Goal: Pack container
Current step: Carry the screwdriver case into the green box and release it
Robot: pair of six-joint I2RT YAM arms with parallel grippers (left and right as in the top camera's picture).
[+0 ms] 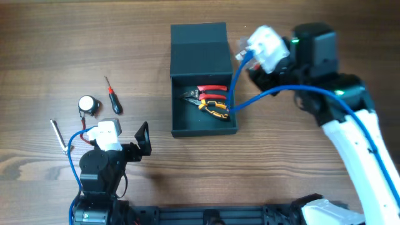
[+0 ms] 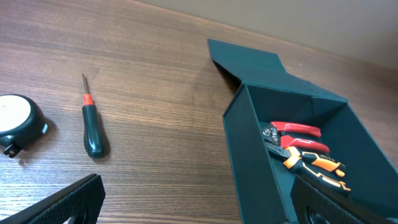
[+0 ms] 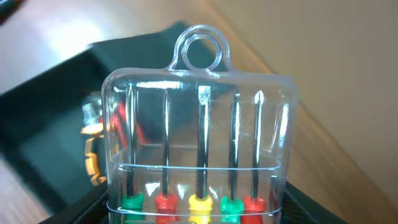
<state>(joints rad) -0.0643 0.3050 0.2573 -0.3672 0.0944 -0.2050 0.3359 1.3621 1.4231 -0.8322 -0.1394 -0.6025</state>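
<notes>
Hanging just right of the open, dark teal-grey matte square container (image 1: 204, 130) at mid-table, a clear plastic case of small colour-handled screwdrivers (image 3: 199, 137) is clamped at its handle end by the right gripper (image 3: 196, 210), apparently for lowering beside the red-handled pliers (image 1: 211, 89) already inside; the left gripper (image 1: 143, 139) is spread wide and empty near the loose dark green-handled screwdriver (image 1: 113, 99), probably kept ready for it.

The wooden table (image 1: 50, 37) bears the open container (image 1: 204, 132), a screwdriver (image 1: 113, 97), a tape measure (image 1: 89, 105) — and a thin metal tool (image 1: 60, 136).
</notes>
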